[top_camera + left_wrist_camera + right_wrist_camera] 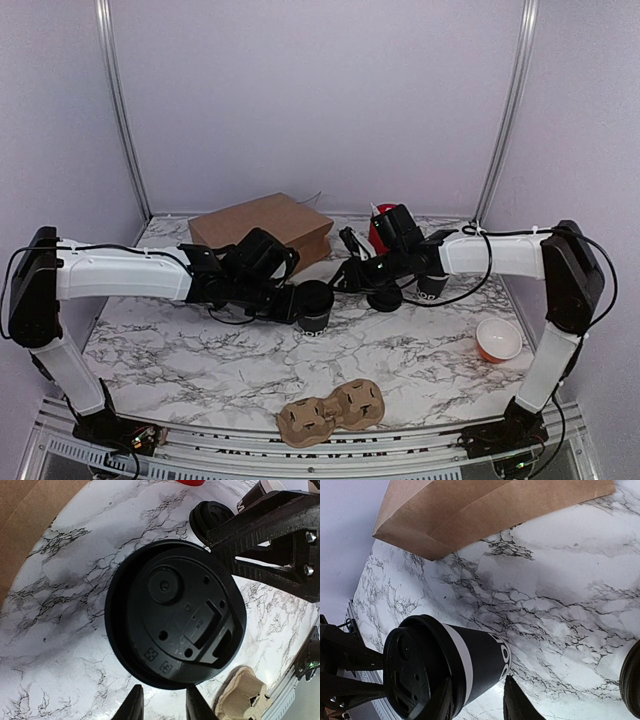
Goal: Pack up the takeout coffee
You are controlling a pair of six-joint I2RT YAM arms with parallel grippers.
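Approaching: lidded cup (pixel 316 305)
Left gripper (pixel 165 692): fingers apart, empty
Right gripper (pixel 477 682): apart, hold unclear
Next: I clamp firmly

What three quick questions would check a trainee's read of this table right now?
1. True or false: the coffee cup standing between the two arms has its lid on.
2. Where on the table is the cup carrier? A) by the back wall B) near edge, middle C) far right edge
3. Fill in: the bowl on the right is orange outside and ____ inside.
Key: 1 true; 2 B; 3 white.
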